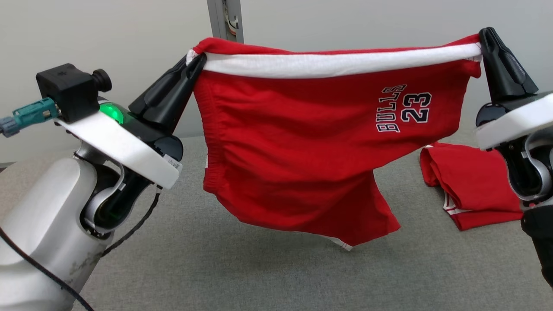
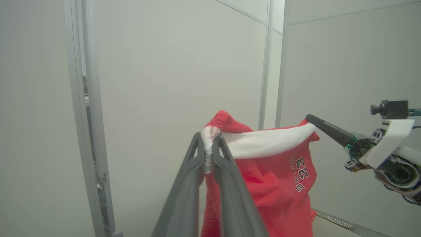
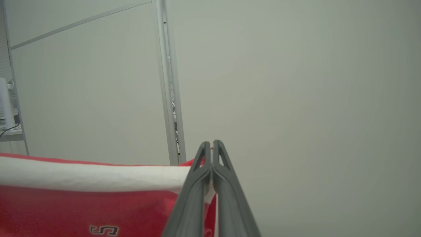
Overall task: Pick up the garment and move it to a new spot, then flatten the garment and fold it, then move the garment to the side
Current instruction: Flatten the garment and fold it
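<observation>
The shorts [image 1: 302, 151] are held stretched above the table [image 1: 242, 276], each upper corner clamped by the left gripper [image 1: 195, 65] and right gripper [image 1: 483, 43]. Pick-up is judged done. Placing, flattening, folding and moving aside are outstanding.

Pale panel walls [image 1: 324, 21] joined by a metal upright [image 1: 224, 19] rise behind a grey fabric-covered surface [image 1: 259, 276].
</observation>
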Controlling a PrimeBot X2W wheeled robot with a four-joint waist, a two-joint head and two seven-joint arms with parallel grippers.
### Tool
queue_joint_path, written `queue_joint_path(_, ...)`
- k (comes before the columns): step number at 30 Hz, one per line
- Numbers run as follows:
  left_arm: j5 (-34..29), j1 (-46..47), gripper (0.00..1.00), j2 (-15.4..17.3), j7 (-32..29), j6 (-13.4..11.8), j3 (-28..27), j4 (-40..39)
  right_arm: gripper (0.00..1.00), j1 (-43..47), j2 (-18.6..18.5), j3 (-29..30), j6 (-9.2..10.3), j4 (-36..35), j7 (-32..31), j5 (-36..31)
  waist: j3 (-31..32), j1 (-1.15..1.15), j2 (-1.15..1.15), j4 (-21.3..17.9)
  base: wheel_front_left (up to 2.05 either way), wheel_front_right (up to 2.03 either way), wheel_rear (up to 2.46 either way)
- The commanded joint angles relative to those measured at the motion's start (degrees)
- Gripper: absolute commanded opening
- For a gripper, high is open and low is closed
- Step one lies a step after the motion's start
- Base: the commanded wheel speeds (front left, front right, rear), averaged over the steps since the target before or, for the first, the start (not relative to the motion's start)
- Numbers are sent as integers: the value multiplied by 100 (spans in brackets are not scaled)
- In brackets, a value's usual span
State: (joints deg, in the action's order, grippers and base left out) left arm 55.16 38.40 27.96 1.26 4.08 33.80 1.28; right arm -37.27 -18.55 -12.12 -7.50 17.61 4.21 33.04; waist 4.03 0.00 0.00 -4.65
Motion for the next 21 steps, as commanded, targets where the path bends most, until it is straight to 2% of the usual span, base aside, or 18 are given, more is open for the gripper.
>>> queue_joint_path(1,-13,192,0,-18,51,48,-13,130,0,-170,22,-29,2,108,-14,23,-103,0,0,-13,0,0,0)
queue_joint_path(7,-368,1193,0,-287,359,274,174,1327,0,-1172,212,-329,2,1167,250,-99,-646,0,0,-19,0,0,0)
queue_joint_path(13,-1015,2724,0,-438,1185,344,538,2599,0,-2702,493,-530,3,2297,903,-310,-1628,0,0,-75,0,0,0)
queue_joint_path(18,-1363,3601,0,-392,1392,348,963,2666,0,-3528,643,-653,2,2796,1092,-573,-2407,0,0,-99,0,0,0)
queue_joint_path(21,-1467,3506,0,-359,1394,339,1000,2277,0,-3497,685,-597,2,2682,1100,-663,-2739,0,0,-92,0,0,0)
